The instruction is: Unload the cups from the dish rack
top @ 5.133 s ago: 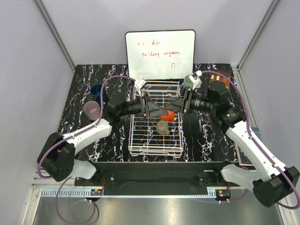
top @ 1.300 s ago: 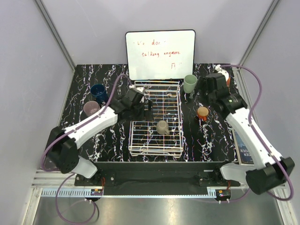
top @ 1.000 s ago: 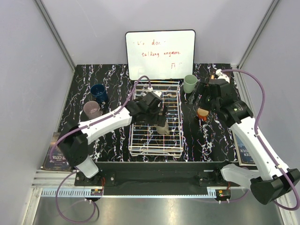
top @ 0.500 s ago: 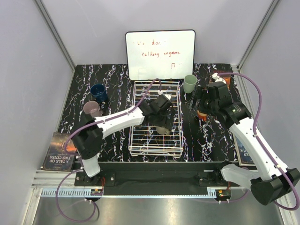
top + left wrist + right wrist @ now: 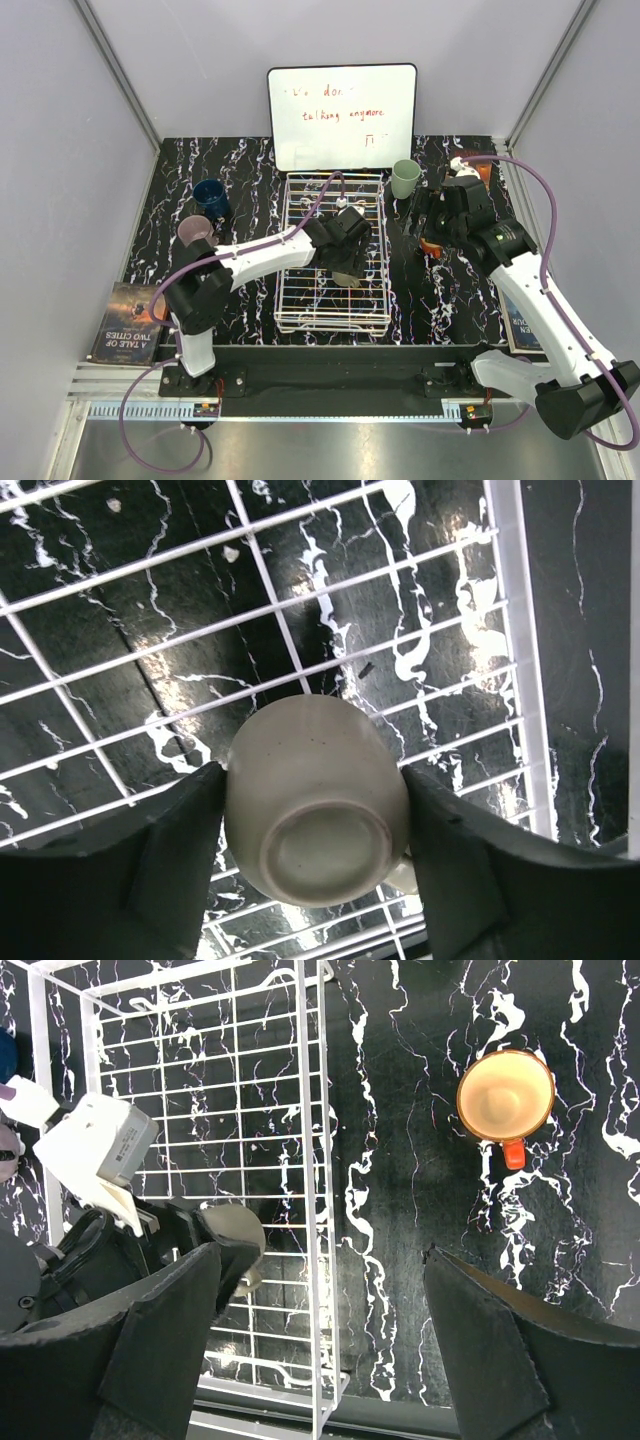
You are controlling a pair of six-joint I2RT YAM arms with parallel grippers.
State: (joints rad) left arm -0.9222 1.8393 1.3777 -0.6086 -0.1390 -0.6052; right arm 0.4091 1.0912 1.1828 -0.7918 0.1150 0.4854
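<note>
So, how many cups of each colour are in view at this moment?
dark blue cup: 1
pale pink cup: 1
mint green cup: 1
orange cup: 1
taupe cup: 1
Total: 5

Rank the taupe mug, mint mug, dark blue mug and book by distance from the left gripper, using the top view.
1. taupe mug: between the fingers of the left gripper.
2. mint mug: back right.
3. dark blue mug: back left.
4. book: near left, on the table.
</note>
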